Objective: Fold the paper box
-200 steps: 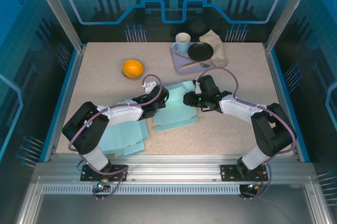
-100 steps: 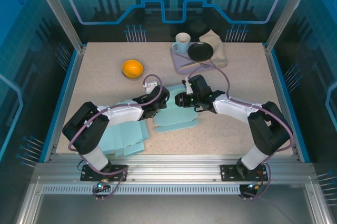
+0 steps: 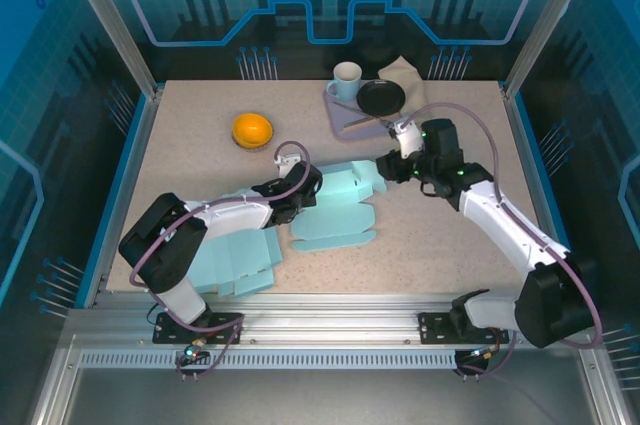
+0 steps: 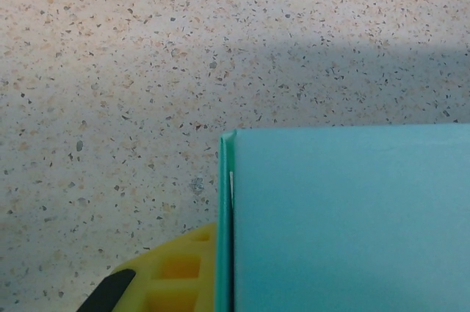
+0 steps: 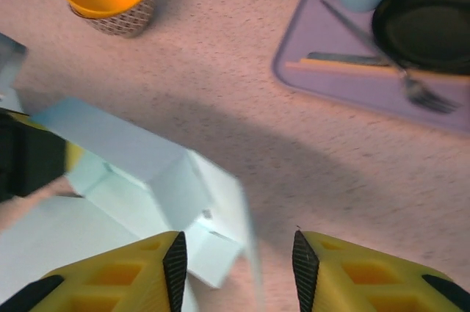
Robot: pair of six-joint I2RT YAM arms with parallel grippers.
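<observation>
Nearest the arm bases, a stack of flat pale teal card blanks point(image 3: 235, 260) is lying on the near left of the speckled beige worktop point(image 3: 440, 235), well clear of the action. Just beyond it, the left pincer point(image 3: 300, 193) is reaching in low from the left and is closing tight on the left edge of the pale teal paper box point(image 3: 335, 220). In the left wrist view its yellow finger point(image 4: 172, 283) is pressing against a raised teal panel point(image 4: 345, 216), so it seems to be pinning that wall upright. The paper box is sitting at the middle of the worktop, partly formed, with its near panels lying flat and one far corner standing up point(image 5: 139, 158). To its right, the right pincer point(image 3: 385, 167) is hovering just beside that far corner with its jaws parted about halfway and nothing between them point(image 5: 239, 246). The step in hand looks like raising and tucking the far-side wall. The next move is probably calling for the right pincer to come down onto the loose flap and fold it inward while the left one is holding. Farther back, an orange bowl point(image 3: 252, 130) is standing at the left, and a lilac tray point(image 3: 345, 117) carrying a light blue mug point(image 3: 346, 79) and a black plate point(image 3: 381, 97) is sitting beside a beige cloth point(image 3: 412, 80).
</observation>
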